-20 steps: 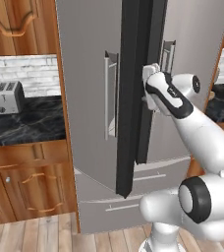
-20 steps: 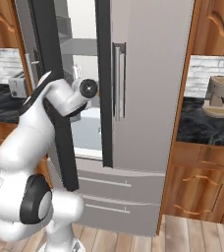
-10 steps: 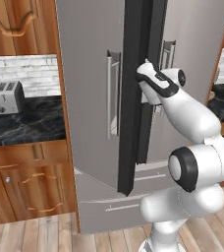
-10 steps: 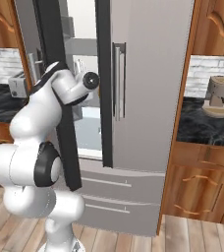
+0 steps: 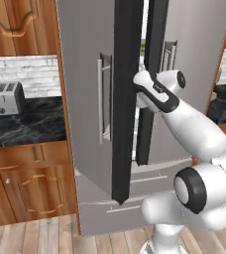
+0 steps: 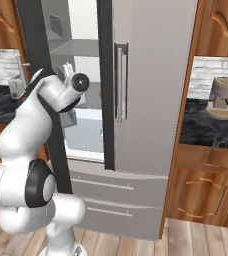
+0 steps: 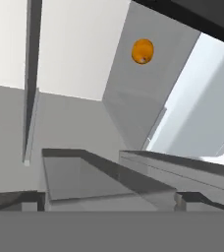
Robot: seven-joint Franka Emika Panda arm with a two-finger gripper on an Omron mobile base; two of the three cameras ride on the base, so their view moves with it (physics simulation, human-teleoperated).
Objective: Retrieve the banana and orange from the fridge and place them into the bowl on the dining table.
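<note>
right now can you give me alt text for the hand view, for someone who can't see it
A small round orange sits on a grey shelf inside the white interior of the fridge, seen from a tilted camera on the robot's hand. Nearer the camera lie more grey shelf edges and a translucent bin.

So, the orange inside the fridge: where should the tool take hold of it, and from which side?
Probably across its widest middle. The orange is a plain round ball with no stem or handle, so no part grips better than another. It rests on a grey shelf in the fridge, apart from anything else, so coming straight in from the open door side looks simplest.
</note>
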